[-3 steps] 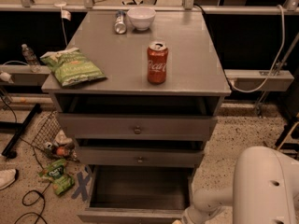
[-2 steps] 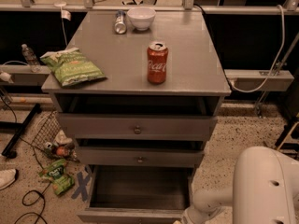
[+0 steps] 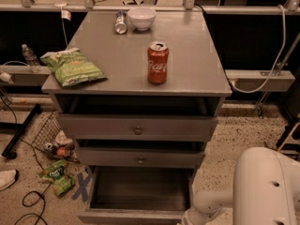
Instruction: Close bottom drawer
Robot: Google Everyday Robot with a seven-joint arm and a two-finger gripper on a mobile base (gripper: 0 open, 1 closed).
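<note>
The bottom drawer (image 3: 138,191) of the grey cabinet stands pulled far out, its dark boxy interior showing; its front panel (image 3: 131,217) lies along the bottom edge of the view and its knob is cut off. The middle drawer (image 3: 140,157) and the top drawer (image 3: 137,127) above it are each open a little. My white arm (image 3: 262,191) comes in at the lower right. The gripper (image 3: 190,218) sits at the bottom edge, by the right end of the bottom drawer's front panel, mostly out of frame.
On the cabinet top (image 3: 197,74) stand a red cola can (image 3: 158,63), a green chip bag (image 3: 72,67), a white bowl (image 3: 141,18) and a lying silver can (image 3: 120,22). Litter, a wire basket (image 3: 47,132) and cables lie on the floor to the left.
</note>
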